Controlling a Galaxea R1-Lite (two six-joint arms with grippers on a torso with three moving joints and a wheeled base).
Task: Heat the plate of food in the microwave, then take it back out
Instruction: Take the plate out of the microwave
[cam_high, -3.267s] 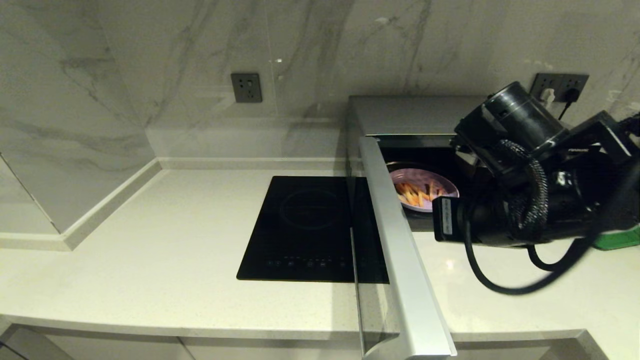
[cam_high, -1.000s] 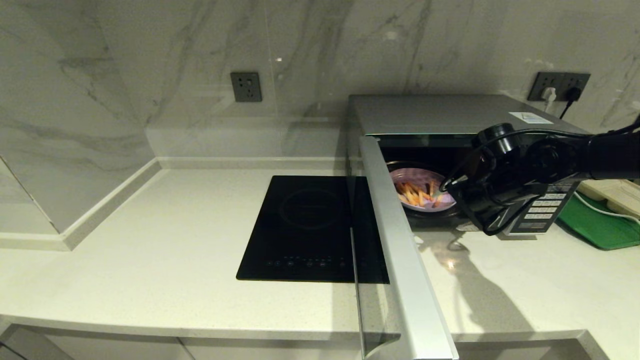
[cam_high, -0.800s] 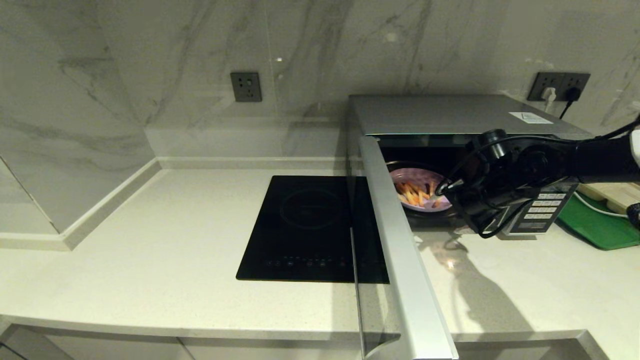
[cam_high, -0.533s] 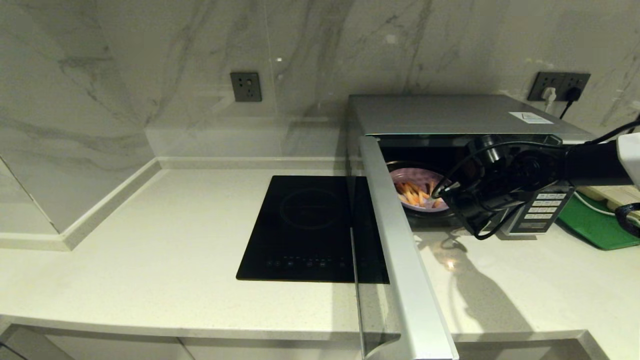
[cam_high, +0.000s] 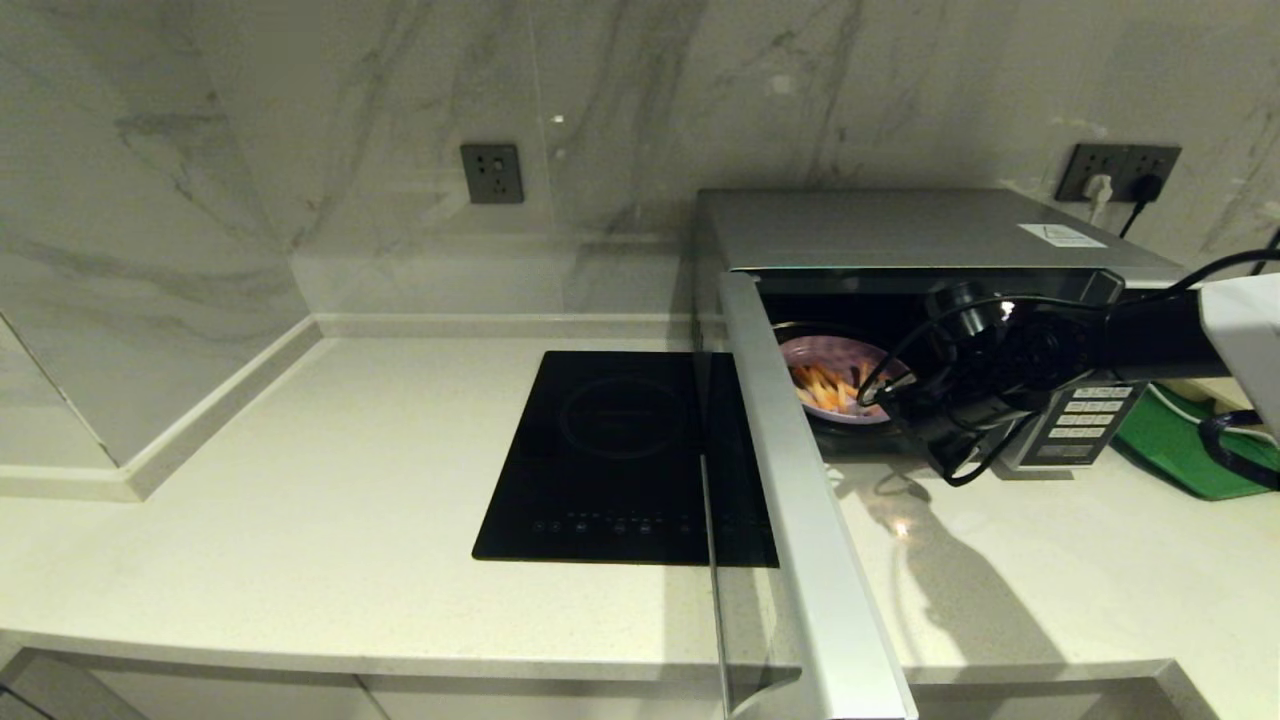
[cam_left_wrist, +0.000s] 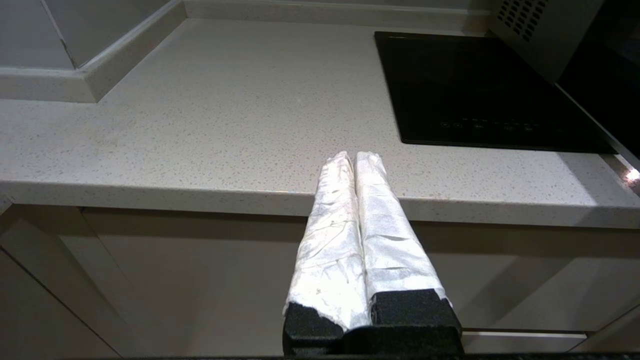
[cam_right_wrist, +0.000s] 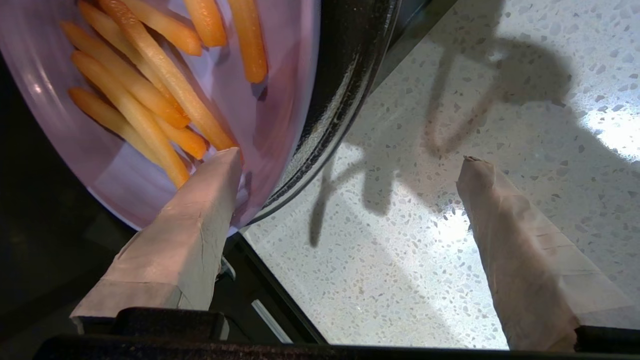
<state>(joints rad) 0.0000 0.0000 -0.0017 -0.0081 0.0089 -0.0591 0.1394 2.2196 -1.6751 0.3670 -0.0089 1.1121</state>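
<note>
At the counter: a pale speckled countertop (cam_high: 300, 520) runs along a marble wall, with the robot's right arm reaching in from the right
Microwave: the microwave (cam_high: 900, 235), a big silver box, stands at the back right with its door (cam_high: 800, 520) swung wide open toward the camera; its keypad shows past the arm
Cooktop: a flat black induction cooktop (cam_high: 625, 455) is set into the counter just left of the open door
Plate of food: the plate of food (cam_high: 835, 380), small and lavender with orange-yellow sticks, sits on the dark turntable inside the microwave cavity
Right gripper: the right gripper (cam_right_wrist: 350, 162) is at the cavity mouth with its taped fingers spread wide; one finger (cam_right_wrist: 200, 220) lies over the plate's near edge among the sticks, the other hangs over the counter outside; nothing is clamped
Left gripper: the left gripper (cam_left_wrist: 356, 156) is parked above counter height in front of the counter edge, its two white-wrapped fingers pressed together on nothing
Writing: a small label on the microwave's top is too small to read
Views: only the right wrist view shows the finger over the plate; only the left wrist view shows the left gripper
</note>
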